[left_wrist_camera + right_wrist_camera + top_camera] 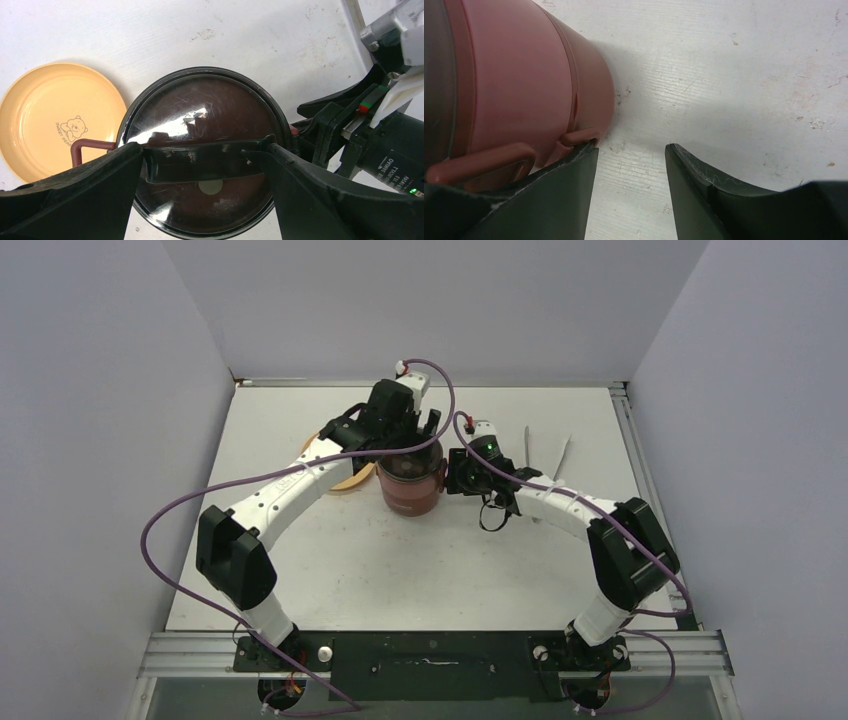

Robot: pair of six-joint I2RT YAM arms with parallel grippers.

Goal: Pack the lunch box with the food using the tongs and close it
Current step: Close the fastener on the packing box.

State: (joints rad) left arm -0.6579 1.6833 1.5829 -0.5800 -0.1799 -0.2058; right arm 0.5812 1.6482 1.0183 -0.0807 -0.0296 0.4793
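Observation:
The maroon lunch box (410,492) stands stacked in the middle of the table with its dark translucent top lid (200,107) on. My left gripper (205,147) hovers over it, open wide, one finger at each end of the lid's black handle bar (200,162); whether they touch it I cannot tell. My right gripper (631,147) is open low beside the box's wall (524,75), its left finger against a small side handle (579,135), with bare table between the fingers. The silver tongs (563,453) lie behind the right arm. The food is hidden.
A shallow yellow-orange plate (55,120) with a bear print lies just left of the lunch box, partly under the left arm (290,485). The right arm's wrist (385,160) sits close to the box's right side. Grey walls enclose the table on three sides.

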